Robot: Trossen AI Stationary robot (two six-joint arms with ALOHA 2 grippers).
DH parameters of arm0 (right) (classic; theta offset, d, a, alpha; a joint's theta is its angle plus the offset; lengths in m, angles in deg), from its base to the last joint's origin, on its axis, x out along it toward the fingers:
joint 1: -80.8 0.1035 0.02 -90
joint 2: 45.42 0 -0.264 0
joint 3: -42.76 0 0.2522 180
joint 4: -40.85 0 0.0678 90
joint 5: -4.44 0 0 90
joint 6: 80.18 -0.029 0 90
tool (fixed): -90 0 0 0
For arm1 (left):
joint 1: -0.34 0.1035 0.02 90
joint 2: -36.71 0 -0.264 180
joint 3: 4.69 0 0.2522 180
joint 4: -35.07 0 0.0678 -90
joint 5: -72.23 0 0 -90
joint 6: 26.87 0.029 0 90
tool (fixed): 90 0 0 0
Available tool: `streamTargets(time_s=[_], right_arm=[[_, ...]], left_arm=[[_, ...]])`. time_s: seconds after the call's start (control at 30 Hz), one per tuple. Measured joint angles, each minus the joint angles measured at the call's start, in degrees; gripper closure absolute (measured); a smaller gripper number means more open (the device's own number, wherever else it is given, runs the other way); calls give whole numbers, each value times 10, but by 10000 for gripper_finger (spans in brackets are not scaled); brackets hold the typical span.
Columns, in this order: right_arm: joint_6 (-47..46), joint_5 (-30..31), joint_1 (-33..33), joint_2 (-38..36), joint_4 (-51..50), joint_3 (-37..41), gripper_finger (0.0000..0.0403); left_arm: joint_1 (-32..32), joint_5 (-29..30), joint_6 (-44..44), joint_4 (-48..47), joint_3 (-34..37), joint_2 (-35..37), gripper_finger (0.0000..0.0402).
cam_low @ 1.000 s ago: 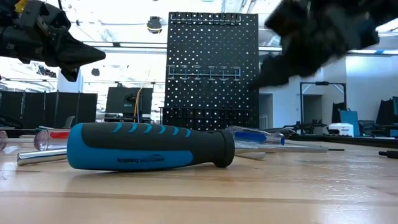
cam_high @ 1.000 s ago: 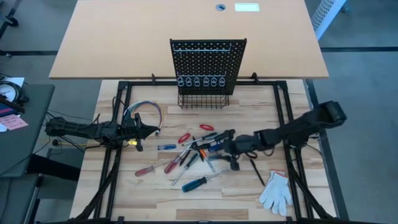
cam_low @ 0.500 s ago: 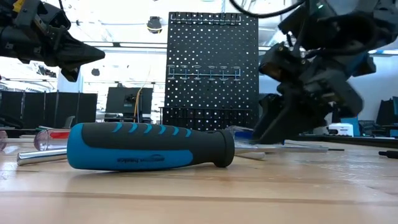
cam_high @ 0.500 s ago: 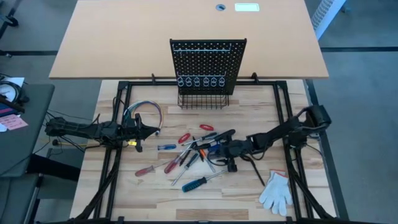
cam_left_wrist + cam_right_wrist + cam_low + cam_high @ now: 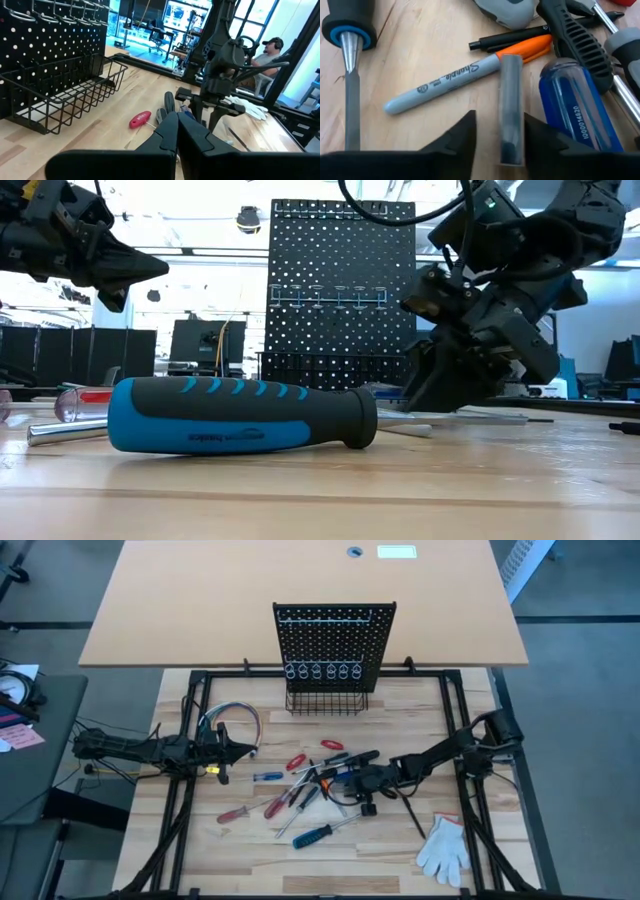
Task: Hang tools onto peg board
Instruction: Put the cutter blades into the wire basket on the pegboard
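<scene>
The tools (image 5: 310,785) lie in a loose pile at mid-table, in front of the upright black peg board (image 5: 335,635) with its wire basket (image 5: 327,700). My right gripper (image 5: 347,780) slants down into the pile's right side. It is open, and its fingers stand either side of a short grey cylinder (image 5: 511,100) lying on the wood. Beside the cylinder are a grey marker (image 5: 445,85) and a clear blue screwdriver handle (image 5: 570,105). A blue-and-black screwdriver (image 5: 240,415) lies nearest the front edge. My left gripper (image 5: 245,749) hovers shut and level at the table's left.
A white glove (image 5: 445,848) lies at the near right. A looped bundle of coloured wires (image 5: 230,718) sits by my left gripper. Red-handled screwdrivers (image 5: 235,813) lie at the pile's left. A person (image 5: 270,50) sits in the room beyond the table.
My right gripper has sunk toward the tool pile and tipped further downward. It now stands just above the wood among the tools. The tools have not shifted.
</scene>
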Motion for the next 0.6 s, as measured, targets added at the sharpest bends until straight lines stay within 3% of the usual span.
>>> streamTargets(time_s=[0.17, 0.47, 0.6], right_arm=[[-2, 2, 4, -2, -11, -7, 362], [-28, 25, 14, -97, -237, -126, 362], [36, 104, -29, -131, -297, -175, 362]], left_arm=[[0, 0, -3, 0, 0, 0, 401], [0, 0, -5, 0, 0, 0, 401], [0, 0, -5, 0, 0, -2, 402]])
